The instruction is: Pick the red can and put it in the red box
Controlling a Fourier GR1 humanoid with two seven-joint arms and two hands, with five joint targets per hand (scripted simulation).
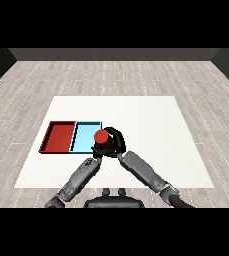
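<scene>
We are holding the red can (pixel 101 136) upright in our right hand (pixel 114 141), fingers curling round it, at the blue tray's (pixel 84 136) right edge. The red tray (pixel 60 136) is lying left of our fingers, beyond the blue one. Our left hand (pixel 96 151) is sitting just below; we cannot tell its fingers.

Right hand (pixel 114 141) grips red can (pixel 101 136) beside light blue tray (pixel 83 135).

White table (pixel 151 145) on grey wood floor (pixel 111 75). Directly on it: red tray (pixel 59 137) & light blue tray (pixel 84 136), side by side, touching. Blue one sits just left of right hand (pixel 117 142), red one further left.
</scene>
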